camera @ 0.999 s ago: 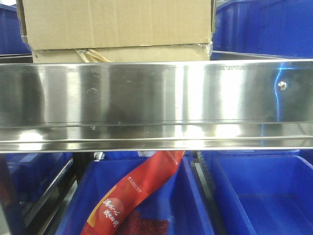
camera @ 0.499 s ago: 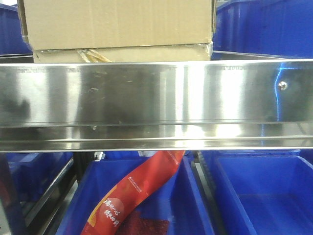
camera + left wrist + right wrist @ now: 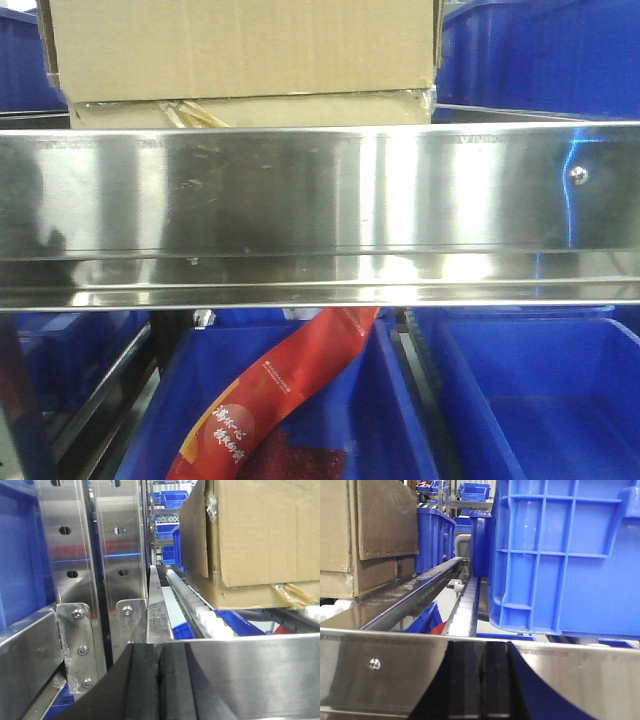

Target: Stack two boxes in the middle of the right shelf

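My tall box (image 3: 240, 45) sits squarely on my flat box (image 3: 250, 108), both on the steel shelf (image 3: 320, 200) behind its shiny rim, left of the blue bin (image 3: 560, 555). My left claw (image 3: 159, 685) and right claw (image 3: 481, 685) are both closed, empty.

stacked boxes (image 3: 260, 535) on shelf (image 3: 240, 662), tool (image 3: 159, 685) closed

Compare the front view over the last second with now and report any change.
Nothing has visibly moved. The tall box still sits on the flat box behind the shelf rim; only a dark reflection at the rim's left end has shifted slightly.
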Controlling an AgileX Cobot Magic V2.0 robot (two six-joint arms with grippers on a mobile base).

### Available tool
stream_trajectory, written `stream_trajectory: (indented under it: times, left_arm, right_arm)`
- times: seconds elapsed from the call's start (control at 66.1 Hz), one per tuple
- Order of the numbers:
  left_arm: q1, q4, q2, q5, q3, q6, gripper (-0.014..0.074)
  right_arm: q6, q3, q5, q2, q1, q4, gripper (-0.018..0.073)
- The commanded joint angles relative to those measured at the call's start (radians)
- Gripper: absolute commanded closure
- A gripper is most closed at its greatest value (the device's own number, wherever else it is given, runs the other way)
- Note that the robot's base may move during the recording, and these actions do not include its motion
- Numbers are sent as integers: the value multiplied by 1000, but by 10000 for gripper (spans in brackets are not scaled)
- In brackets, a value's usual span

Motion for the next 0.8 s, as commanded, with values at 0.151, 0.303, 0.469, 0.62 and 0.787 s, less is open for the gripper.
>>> stream_trajectory:
  times: [0.151,0.303,0.469,0.62,0.787]
  left_arm:
    - [-4,15,-6,-21,-2,-23,708]
    - [-4,15,-6,-21,-2,-23,708]
    - [-4,15,-6,-21,-2,-23,708]
    - [-4,15,-6,-21,-2,-23,708]
    - [-4,15,-6,-21,-2,-23,708]
  right_arm:
    - [-7,0,-19,-3,-6,1,728]
    - [-7,0,-19,-3,-6,1,728]
    - [-7,0,-19,-3,-6,1,728]
    - [-7,0,-19,-3,-6,1,728]
    - [-7,0,-19,-3,-6,1,728]
